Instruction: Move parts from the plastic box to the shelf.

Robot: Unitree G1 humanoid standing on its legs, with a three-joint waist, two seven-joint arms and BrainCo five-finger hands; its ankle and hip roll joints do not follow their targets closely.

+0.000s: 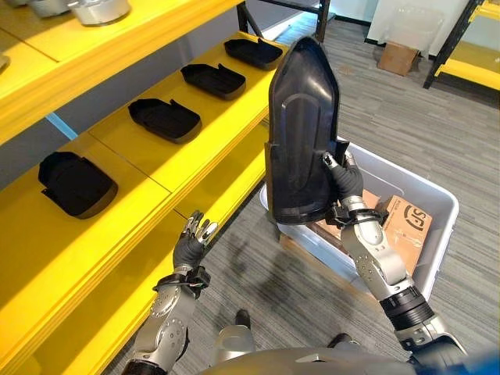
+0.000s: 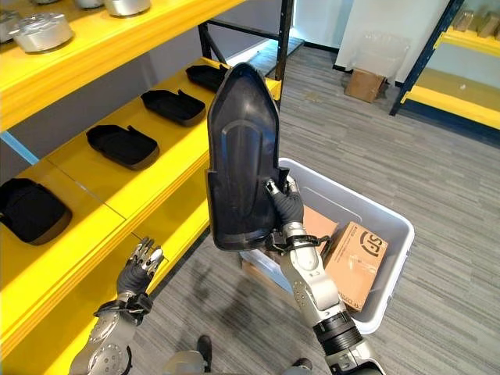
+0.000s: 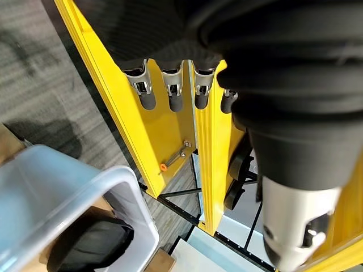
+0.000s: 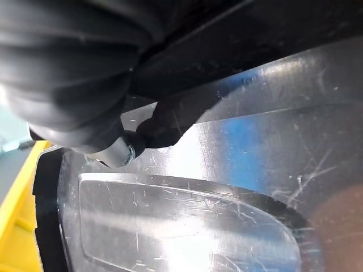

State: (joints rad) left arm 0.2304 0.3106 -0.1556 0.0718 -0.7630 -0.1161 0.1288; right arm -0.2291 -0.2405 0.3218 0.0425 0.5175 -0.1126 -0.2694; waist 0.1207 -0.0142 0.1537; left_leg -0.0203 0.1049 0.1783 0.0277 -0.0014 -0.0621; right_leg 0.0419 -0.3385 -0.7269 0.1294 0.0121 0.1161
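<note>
A large black plastic part (image 1: 301, 133) stands upright in the air above the near corner of the grey plastic box (image 1: 437, 203), between the box and the yellow shelf (image 1: 156, 168). My right hand (image 1: 344, 178) is shut on its lower right edge, thumb pressed on its glossy surface (image 4: 187, 221). Several similar black parts (image 1: 164, 119) lie in a row on the shelf's middle level. My left hand (image 1: 192, 244) hangs lower down by the shelf's front edge, fingers (image 3: 173, 93) relaxed and holding nothing. Another dark part (image 3: 91, 243) lies in the box.
Cardboard boxes (image 2: 355, 262) sit inside the plastic box. Silver metal parts (image 2: 43, 31) rest on the top shelf. A second yellow rack (image 1: 469, 55) and a cardboard carton (image 1: 397, 56) stand at the far right. Grey floor lies between shelf and box.
</note>
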